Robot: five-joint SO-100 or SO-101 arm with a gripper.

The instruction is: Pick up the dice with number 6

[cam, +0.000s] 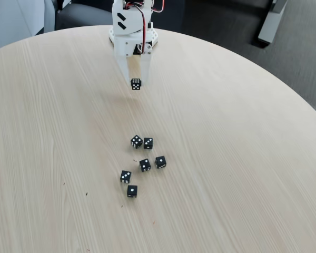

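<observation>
- Round pale wood desk (226, 158), dark floor behind
- White arm at far edge; gripper (136, 81) has jaws closed on the die (136, 84), held above the desk, pip-crowded face toward cam
- Six other dice (145, 165) in loose cluster nearer cam, well apart from the held one, showing 1-5 pips
- Die looks light, rigid, smooth: could slip or twist; best pinched on two opposite flat faces, not corners
</observation>
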